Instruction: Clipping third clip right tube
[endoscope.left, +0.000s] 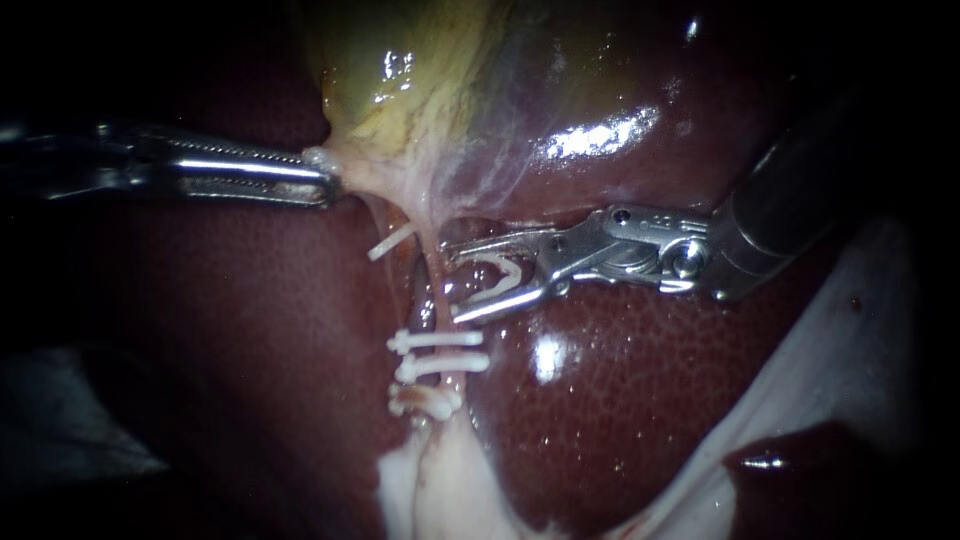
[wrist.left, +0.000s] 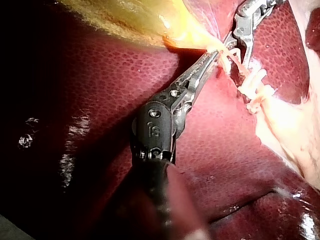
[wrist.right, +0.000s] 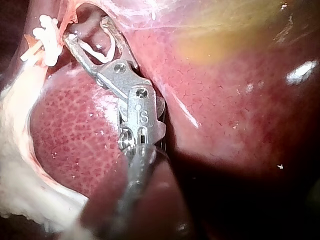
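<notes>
Here the clip (endoscope.left: 515, 270) opens leftward, seemingly across the vertical tube (endoscope.left: 437, 295).

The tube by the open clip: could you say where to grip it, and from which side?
Likely the bare tube above the clips, from the right instrument's side: the left instrument, gripping the gallbladder, stretches it taut across the open clip.

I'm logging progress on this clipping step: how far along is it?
Done: closed clips already cross the tube lower down. In hand: the left instrument holds the gallbladder edge taut, and the right instrument carries an open clip with its tips at the tube. Left: close the clip, release it and withdraw.
</notes>
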